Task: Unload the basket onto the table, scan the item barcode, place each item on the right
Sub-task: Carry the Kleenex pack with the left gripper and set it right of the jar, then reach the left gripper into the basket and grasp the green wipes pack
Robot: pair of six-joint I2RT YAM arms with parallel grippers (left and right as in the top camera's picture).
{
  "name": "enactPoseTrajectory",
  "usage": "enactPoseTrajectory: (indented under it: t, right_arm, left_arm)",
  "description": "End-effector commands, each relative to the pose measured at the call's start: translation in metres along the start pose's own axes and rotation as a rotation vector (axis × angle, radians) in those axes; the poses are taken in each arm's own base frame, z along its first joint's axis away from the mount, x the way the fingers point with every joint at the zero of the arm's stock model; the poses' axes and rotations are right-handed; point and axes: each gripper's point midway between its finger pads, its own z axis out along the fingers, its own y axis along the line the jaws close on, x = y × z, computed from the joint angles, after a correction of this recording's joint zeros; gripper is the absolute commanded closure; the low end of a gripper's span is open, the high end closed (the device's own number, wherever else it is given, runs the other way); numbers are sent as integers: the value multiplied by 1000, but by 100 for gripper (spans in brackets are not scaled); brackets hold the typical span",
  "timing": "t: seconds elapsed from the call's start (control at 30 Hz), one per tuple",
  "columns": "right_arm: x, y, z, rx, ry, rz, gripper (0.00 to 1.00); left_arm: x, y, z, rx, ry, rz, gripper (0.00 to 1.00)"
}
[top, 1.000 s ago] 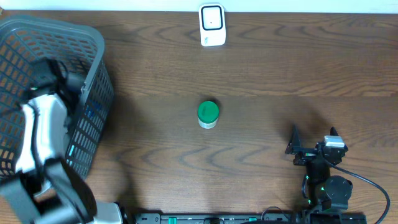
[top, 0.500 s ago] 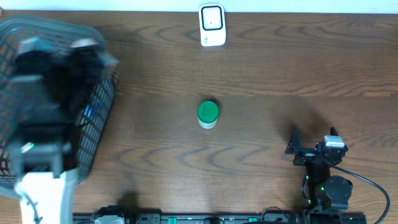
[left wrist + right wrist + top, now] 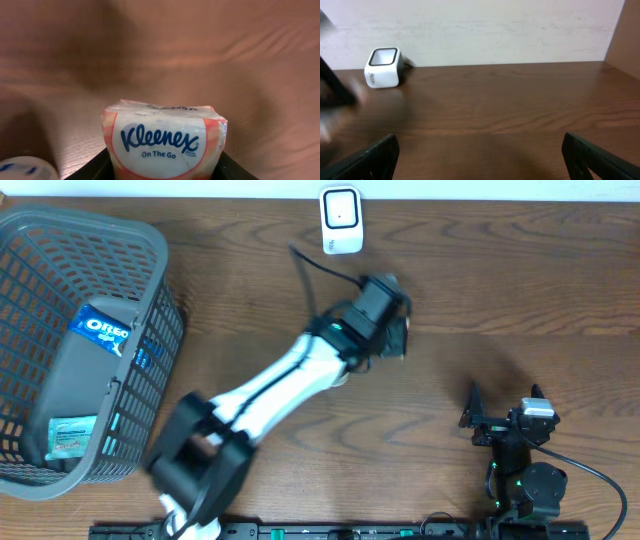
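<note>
One tissue pack [image 3: 164,145] sits clamped in my left gripper [image 3: 388,320], being carried over the open table, while my right gripper [image 3: 503,402] rests spread wide, empty.

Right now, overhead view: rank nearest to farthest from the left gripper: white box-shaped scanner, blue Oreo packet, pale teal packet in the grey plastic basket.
From the left gripper, holding the Kleenex tissue pack:
1. White box-shaped scanner, table's far edge, centre.
2. Blue Oreo packet, far left, in the grey plastic basket's far half.
3. Pale teal packet, basket's near end.
</note>
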Motion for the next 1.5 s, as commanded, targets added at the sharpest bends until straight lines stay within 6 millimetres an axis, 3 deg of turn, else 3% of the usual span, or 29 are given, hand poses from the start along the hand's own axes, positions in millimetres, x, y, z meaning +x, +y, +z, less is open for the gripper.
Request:
enactPoseTrajectory:
  t: [0.0,0.1,0.23,0.27,0.3,0.4,0.5,0.57,0.63,0.7,0.73,0.77,0.83,0.9,0.97,1.07,1.13,1.23,1.37,1.47]
  right_arm:
    - [0,0,0,2,0,-14,1]
    - [0,0,0,2,0,-14,1]
    - [0,0,0,2,0,-14,1]
    - [0,0,0,2,0,-14,1]
    - [0,0,0,2,0,-14,1]
    - [0,0,0,2,0,-14,1]
    - [0,0,0,2,0,-14,1]
    - [0,0,0,2,0,-14,1]
    - [0,0,0,2,0,-14,1]
    - [0,0,0,2,0,-14,1]
    - [0,0,0,2,0,-14,1]
    - [0,0,0,2,0,-14,1]
    - [0,0,0,2,0,-14,1]
    - [0,0,0,2,0,-14,1]
    - [0,0,0,2,0,-14,1]
    - [0,0,0,2,0,-14,1]
    - [0,0,0,2,0,-14,1]
    - [0,0,0,2,0,-14,1]
    - [0,0,0,2,0,-14,1]
    - [0,0,0,2,0,-14,1]
  left_arm:
    - [29,16,37,-84,65,151,51]
    - [57,20,57,-112,141,187,50]
    - [76,19,62,-126,187,207,45]
    - [77,19,62,-126,189,210,37]
    - [76,17,60,-123,185,210,23]
    - [62,5,46,-98,158,267,0]
    - [12,-17,-10,-134,55,383,2]
    - [-40,-16,-80,-267,-93,404,2]
    - [-68,-8,-131,-350,-187,381,2]
    - [-99,17,-205,-452,-314,318,2]
    - [-102,22,-215,-464,-329,307,2]
    - [-112,46,-257,-501,-390,242,2]
    - [-117,81,-301,-542,-451,112,2]
    - [-112,134,-356,-612,-529,-122,2]
    - [-102,171,-389,-667,-584,-307,2]
    - [-63,236,-444,-786,-677,-698,2]
    - [-33,272,-468,-880,-705,-910,2]
    - [-6,306,-481,-987,-677,-1039,2]
    - [26,352,-472,-1091,-616,-1239,2]
    - [41,380,-454,-1127,-540,-1345,2]
